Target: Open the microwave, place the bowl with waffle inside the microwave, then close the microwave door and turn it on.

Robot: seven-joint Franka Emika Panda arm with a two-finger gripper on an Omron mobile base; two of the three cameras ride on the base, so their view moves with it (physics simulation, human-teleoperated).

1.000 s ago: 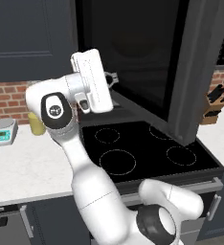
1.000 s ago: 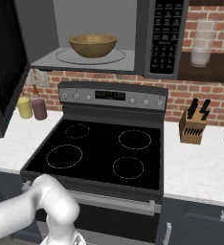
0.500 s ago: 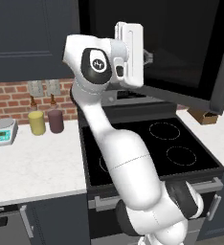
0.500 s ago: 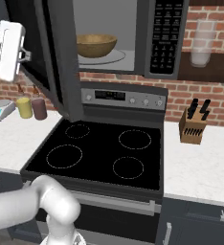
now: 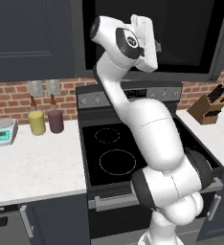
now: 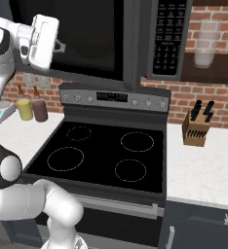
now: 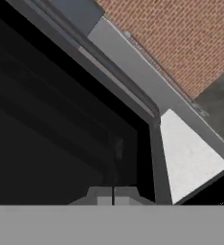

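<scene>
Right base view: microwave door (image 6: 74, 39) is still ajar, its right edge standing out from the microwave (image 6: 135, 44); black window faces out, keypad strip at the door's right side.
Arm: raised high, hand against the left part of the door, seen from both base views.
Gripper: in the hand view the gripper (image 7: 113, 195) shows two finger tips pressed together with no gap, nothing between them; clenched on nothing.
Hand view detail: tips sit right at the door's black window (image 7: 56, 139); dark frame edge runs beside them, brick wall beyond.
Microwave door, left base view: door (image 5: 181, 33) spans the space above the stove, lower edge over the stove's back panel.
Bowl and waffle: hidden behind the door; cannot tell their position.
Stove (image 6: 101, 151): four burners bare, directly beneath the microwave.
Left worktop: yellow jar (image 5: 37, 122) and maroon jar (image 5: 55, 120) side by side at the back edge, scale (image 5: 1, 131) near the left edge.
Right worktop: knife block (image 6: 196, 128) at the back edge, just beside the stove.
</scene>
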